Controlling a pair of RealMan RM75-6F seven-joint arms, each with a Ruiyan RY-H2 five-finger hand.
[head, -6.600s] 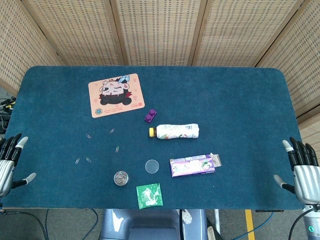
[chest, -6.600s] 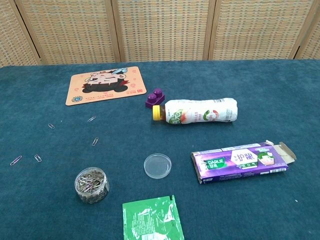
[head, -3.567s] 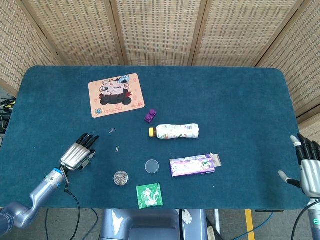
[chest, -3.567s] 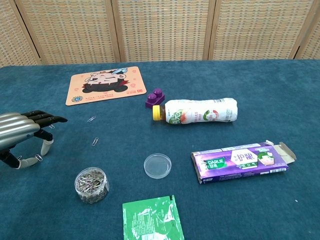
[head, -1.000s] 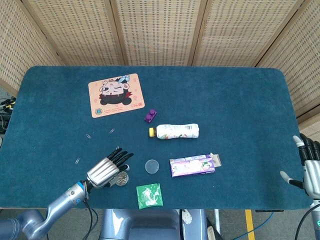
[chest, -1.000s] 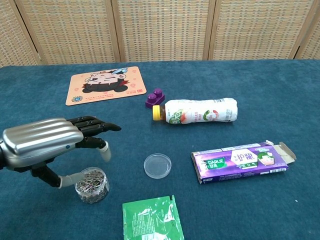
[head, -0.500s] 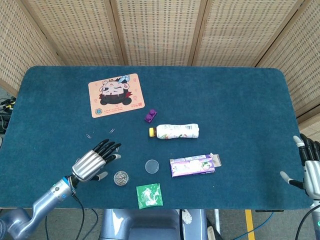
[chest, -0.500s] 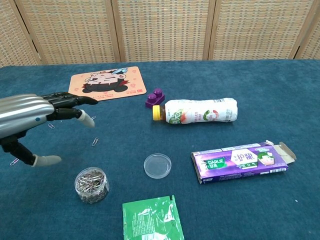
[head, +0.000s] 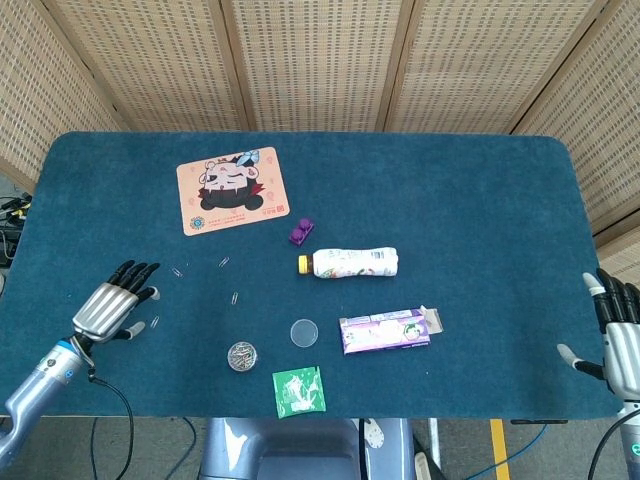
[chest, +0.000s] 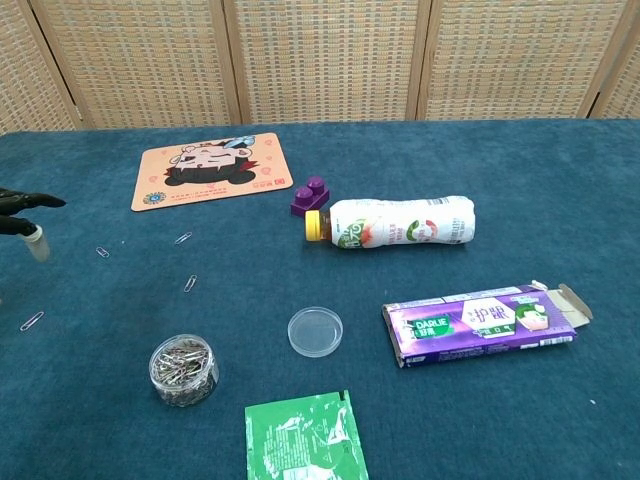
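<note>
Green foil comes nearest: a flat sachet (head: 299, 391) lies at the bottom centre of the head view. Just beyond it to the left stands a small clear jar (head: 240, 355) packed with paperclips. Its round clear lid (head: 304, 332) lies apart to the right, next to a purple carton (head: 385, 331) with one end flap open.

At the lower right corner the right hand (head: 622, 340) sits off the table edge, fingers apart and holding nothing. At the lower left the left hand (head: 105, 305) is over the blue cloth (head: 450, 180), palm down, fingers spread and holding nothing. The chest view catches only its dark fingertips (chest: 20, 203) at the left border.

Loose paperclips are scattered around it. One clip (head: 155, 322) lies just beside the thumb side of the left hand. Another (head: 177, 271) lies near the fingertips, and two more (head: 234, 298) sit further right, towards the jar.

By the look of it, the left hand is being placed above the nearest loose clip, with no contact made. Lifting so thin a wire off soft cloth would call for a low, fine pinch between thumb and one fingertip, squarely over the clip.

Further back lie a white bottle (head: 350, 263) on its side, a purple brick (head: 300, 231) and a peach cartoon mat (head: 232, 189).
</note>
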